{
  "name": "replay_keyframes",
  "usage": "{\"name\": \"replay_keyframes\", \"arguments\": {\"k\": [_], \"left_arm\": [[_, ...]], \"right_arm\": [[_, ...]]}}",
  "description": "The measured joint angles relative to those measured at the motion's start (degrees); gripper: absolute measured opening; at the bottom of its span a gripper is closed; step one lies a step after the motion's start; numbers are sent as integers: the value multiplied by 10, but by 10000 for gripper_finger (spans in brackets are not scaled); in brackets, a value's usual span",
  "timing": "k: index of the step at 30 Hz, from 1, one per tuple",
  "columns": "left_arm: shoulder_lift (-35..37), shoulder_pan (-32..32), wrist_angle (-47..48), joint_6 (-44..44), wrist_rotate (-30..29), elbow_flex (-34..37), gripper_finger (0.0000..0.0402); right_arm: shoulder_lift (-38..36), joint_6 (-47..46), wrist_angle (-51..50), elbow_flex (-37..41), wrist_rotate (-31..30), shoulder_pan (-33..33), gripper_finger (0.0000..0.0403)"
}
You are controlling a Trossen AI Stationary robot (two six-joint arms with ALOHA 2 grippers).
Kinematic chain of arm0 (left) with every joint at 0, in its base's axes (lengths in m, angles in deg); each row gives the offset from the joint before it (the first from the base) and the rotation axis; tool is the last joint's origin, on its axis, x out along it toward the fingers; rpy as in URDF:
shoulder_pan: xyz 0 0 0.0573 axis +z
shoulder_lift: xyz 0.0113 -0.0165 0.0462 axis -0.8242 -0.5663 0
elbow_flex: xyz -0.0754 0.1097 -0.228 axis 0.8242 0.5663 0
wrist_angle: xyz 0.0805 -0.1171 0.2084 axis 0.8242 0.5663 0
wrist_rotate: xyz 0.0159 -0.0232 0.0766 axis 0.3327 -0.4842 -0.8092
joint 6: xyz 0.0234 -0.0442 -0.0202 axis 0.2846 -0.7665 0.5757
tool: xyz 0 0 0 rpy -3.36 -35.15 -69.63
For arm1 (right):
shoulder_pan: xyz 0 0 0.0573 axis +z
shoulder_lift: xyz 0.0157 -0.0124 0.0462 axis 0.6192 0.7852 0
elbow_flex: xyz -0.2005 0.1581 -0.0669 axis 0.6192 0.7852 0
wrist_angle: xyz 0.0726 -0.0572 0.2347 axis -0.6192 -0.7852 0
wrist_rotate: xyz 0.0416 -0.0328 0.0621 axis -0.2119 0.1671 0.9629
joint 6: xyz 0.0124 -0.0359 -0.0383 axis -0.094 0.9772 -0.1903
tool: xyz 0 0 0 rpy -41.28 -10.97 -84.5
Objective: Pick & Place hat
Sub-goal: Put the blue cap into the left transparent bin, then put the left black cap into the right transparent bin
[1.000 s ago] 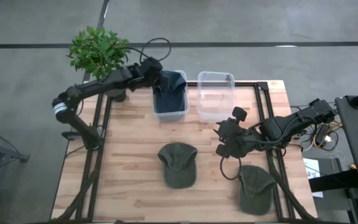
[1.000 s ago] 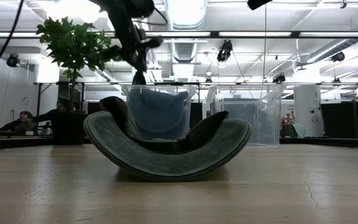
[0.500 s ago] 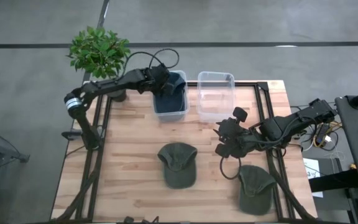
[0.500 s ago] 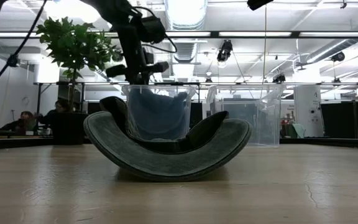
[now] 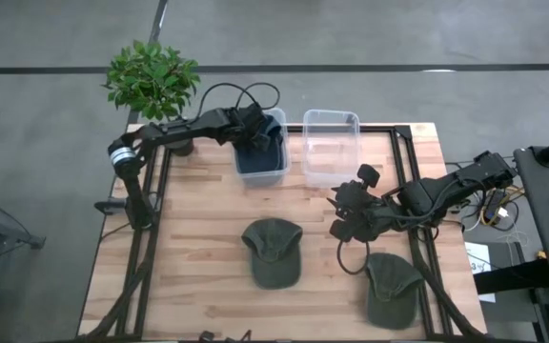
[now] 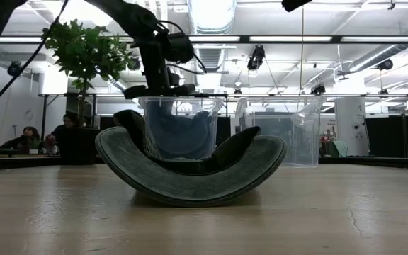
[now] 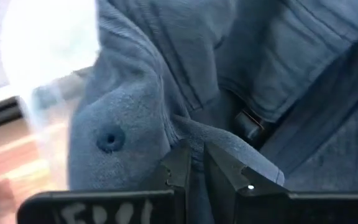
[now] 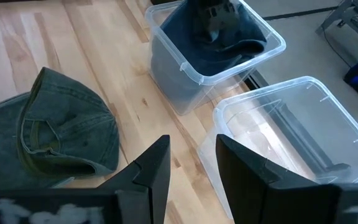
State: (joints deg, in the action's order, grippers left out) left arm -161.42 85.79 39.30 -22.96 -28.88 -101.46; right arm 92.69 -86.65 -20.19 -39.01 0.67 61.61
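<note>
A blue hat [image 5: 260, 143] lies crumpled in the left clear bin [image 5: 276, 174] at the table's far edge; its crown button [image 7: 109, 138] shows in the left wrist view. My left gripper [image 5: 254, 129] [image 7: 196, 171] reaches into that bin from the left and is shut on the hat. In the low view it [image 6: 165, 74] sits at the bin's rim. A green hat [image 5: 273, 251] [image 6: 190, 170] [image 8: 61, 134] lies mid-table, and a second green hat [image 5: 392, 289] rests near the right near corner. My right gripper [image 5: 344, 217] [image 8: 193, 168] hangs open over the table's right part, touching nothing. My left gripper pinches a raised fold of the blue hat's cloth [image 7: 194, 134] between its two fingers [image 7: 180, 163], next to the crown. The fingers come from above, slanting down into the bin. The hat rests in the bin, slack and crumpled below the fingers.
An empty clear bin [image 5: 330, 143] [image 8: 297, 137] stands to the right of the filled one. A potted plant [image 5: 151, 74] stands at the far left corner. Bare wood lies along the table's left side and near edge.
My left gripper has moved toward the table's right and down, from above the left bin's rim into the bin, still shut on the blue hat. The hat has sunk lower into the bin. The right arm has kept still.
</note>
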Motion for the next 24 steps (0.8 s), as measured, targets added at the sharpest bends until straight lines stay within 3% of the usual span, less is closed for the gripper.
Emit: {"name": "replay_keyframes", "arguments": {"k": [13,24], "left_arm": [[8,-3,-4,32,20,-52,38],[76,-55,145,21,7,-162,38]], "right_arm": [[0,-15,0,0,10,0,123],[0,-15,-2,0,30,0,123]]}}
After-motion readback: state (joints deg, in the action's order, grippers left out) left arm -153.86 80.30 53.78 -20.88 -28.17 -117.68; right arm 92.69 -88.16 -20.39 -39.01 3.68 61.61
